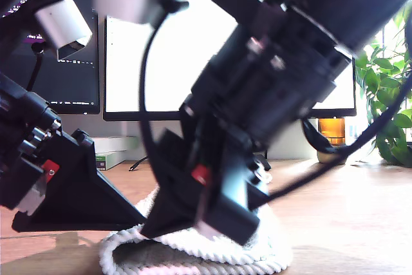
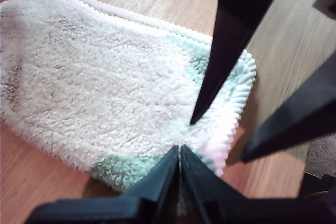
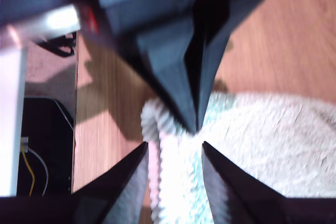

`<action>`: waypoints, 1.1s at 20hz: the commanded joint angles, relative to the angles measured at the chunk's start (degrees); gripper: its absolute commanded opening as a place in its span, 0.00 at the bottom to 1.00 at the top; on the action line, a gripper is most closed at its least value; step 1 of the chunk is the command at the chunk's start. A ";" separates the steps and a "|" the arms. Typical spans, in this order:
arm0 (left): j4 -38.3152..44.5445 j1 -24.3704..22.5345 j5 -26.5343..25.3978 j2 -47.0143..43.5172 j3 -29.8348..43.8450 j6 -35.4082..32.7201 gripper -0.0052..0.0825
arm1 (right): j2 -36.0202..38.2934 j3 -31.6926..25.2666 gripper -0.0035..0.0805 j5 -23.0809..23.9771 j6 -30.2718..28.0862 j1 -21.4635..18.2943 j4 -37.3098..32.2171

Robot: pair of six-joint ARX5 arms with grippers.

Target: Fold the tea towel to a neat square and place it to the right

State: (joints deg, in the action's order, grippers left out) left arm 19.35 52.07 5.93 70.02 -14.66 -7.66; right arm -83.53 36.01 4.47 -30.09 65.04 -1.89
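Monitors glowed behind the wooden counter (image 1: 360,223), where the tea towel (image 2: 105,93) lay folded beneath both arms. My first gripper (image 2: 181,153) pinched its corded edge with jaws pressed together; my second gripper (image 3: 176,156) straddled that edge at six o'clock, jaws spread. Squaring and placing seemingly remained.

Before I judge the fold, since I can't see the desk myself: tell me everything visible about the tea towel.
The tea towel is fluffy off-white terry with pale green patches and a whitish ribbed corded edge. It lies folded on the wooden table, roughly rectangular, low in the exterior view. My first gripper is shut on one edge near a corner. My second gripper stands open astride the same corded edge.
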 commanded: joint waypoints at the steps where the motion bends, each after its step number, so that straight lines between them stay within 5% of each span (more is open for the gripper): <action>1: 0.44 0.07 0.68 0.92 0.72 0.37 0.03 | -0.94 0.11 0.38 0.09 -0.04 0.37 -0.13; 10: 0.42 0.07 1.25 0.90 0.72 0.81 0.03 | -5.14 0.11 0.38 7.15 0.22 0.35 -3.08; 22: 0.37 0.07 2.71 0.90 0.72 0.52 0.03 | -5.11 0.20 0.38 14.23 0.17 0.94 5.22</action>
State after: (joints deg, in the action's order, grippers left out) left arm 19.33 52.07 8.03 70.02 -14.66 -7.20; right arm -88.49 36.47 18.06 -29.98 65.60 2.33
